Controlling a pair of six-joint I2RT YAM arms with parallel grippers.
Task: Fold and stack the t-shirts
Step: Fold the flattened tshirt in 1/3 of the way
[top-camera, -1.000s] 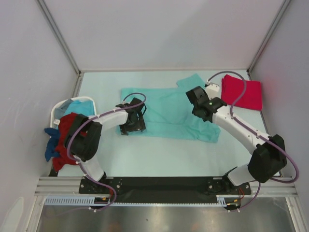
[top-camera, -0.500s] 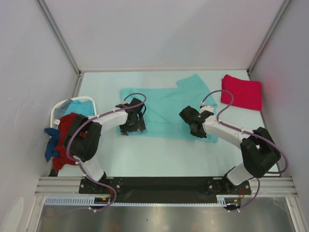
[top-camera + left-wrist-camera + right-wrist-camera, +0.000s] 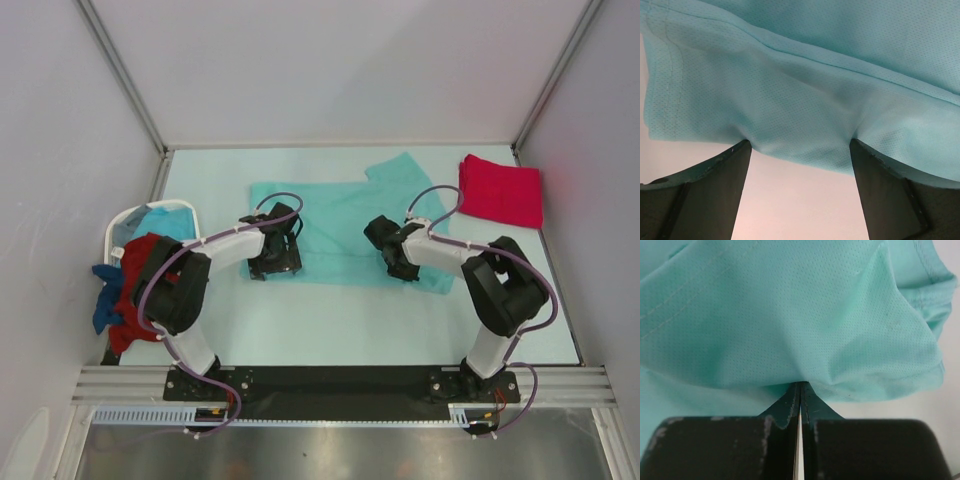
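Observation:
A light teal t-shirt (image 3: 340, 225) lies spread flat across the middle of the table. My left gripper (image 3: 272, 266) stands open at its near left hem. In the left wrist view the teal hem (image 3: 805, 75) reaches between the wide-apart fingers (image 3: 725, 190) of that gripper (image 3: 799, 146), with bare table below. My right gripper (image 3: 398, 262) is low over the shirt's near right part. In the right wrist view this gripper (image 3: 800, 385) is shut, and the teal cloth (image 3: 790, 315) puckers at its tips. A pinkish-red t-shirt (image 3: 500, 190) lies folded at the far right.
A white laundry basket (image 3: 117, 228) stands at the left edge. It holds a dark red shirt (image 3: 135, 270), a blue one (image 3: 104, 305) hanging over its side, and a light blue one (image 3: 160, 220). White walls and metal frame posts enclose the table.
My right arm has swung from the shirt's far right sleeve area toward the near hem and folded in closer, gripper shut throughout. The left arm has not moved.

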